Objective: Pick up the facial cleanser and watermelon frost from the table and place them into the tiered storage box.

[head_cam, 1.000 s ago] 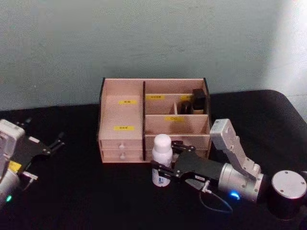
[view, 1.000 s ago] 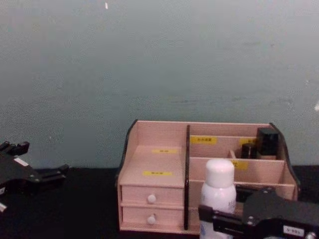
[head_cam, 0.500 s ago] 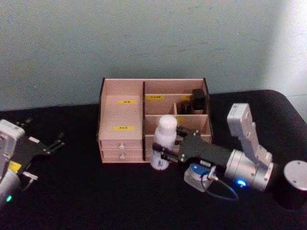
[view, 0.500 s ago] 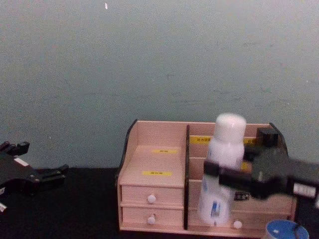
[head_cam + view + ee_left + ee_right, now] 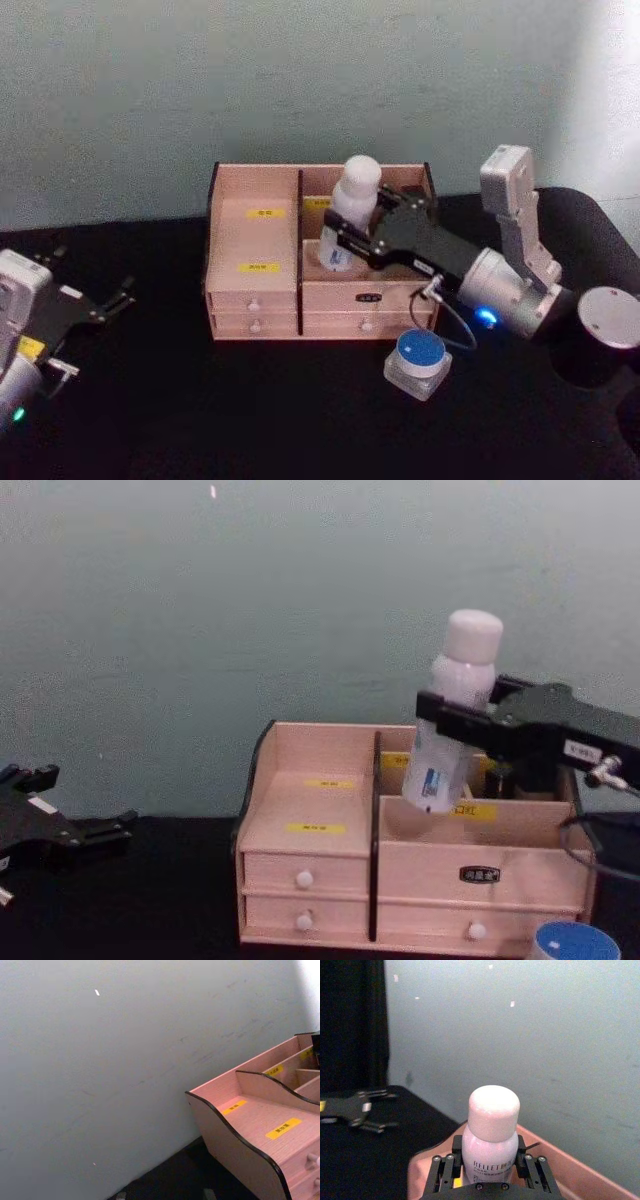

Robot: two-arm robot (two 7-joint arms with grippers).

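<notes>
Currently the right gripper (image 5: 338, 238) is clamped on the facial cleanser (image 5: 352, 205), one finger on each side of the bottle's body below the white cap; the right wrist view shows both pads pressed against the bottle (image 5: 492, 1125). The bottle is held over the tiered storage box (image 5: 250, 290), just right of the box's dark centre divider. It is tilted, cap leaning toward the box's right end. In the chest view its base (image 5: 425, 798) sits at about rim level of the middle compartment behind the right-hand drawers; contact with the compartment floor cannot be told. The right arm reaches in across the box's right front corner.

Watermelon frost (image 5: 418, 360), a small round pot with a blue lid, stands on the black table (image 5: 200, 410) just in front of the box's right end, apart from the drawers.

Left gripper (image 5: 122, 293) is parked well left of the box, low over the table, fingers spread, holding nothing.
</notes>
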